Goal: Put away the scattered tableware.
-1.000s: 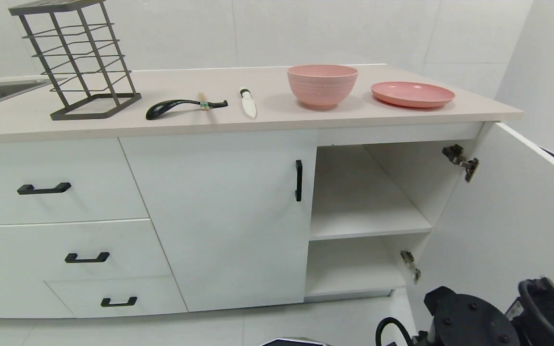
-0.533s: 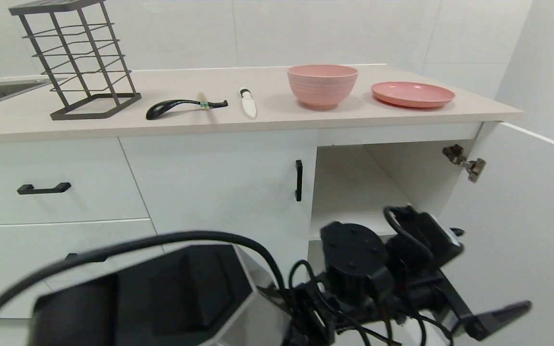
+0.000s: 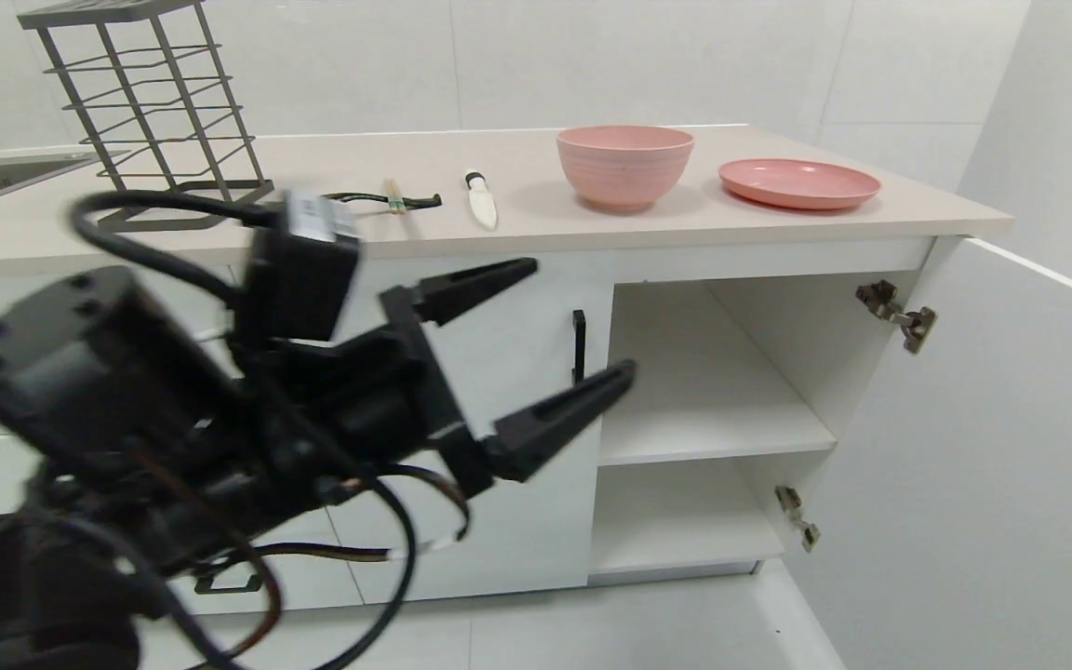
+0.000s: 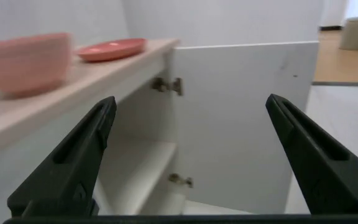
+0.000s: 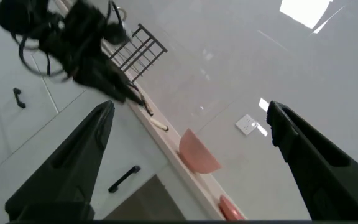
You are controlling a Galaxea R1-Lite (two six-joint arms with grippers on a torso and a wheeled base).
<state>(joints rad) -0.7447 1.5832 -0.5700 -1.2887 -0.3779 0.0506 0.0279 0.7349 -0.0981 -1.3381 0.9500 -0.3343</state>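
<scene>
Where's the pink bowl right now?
In the head view the pink bowl sits upright on the countertop, toward the right, between the white knife and the pink plate, above the open cupboard.

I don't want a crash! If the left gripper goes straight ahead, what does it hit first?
The left gripper would probably meet the open cupboard door, near its hinges; depth is unclear.
</scene>
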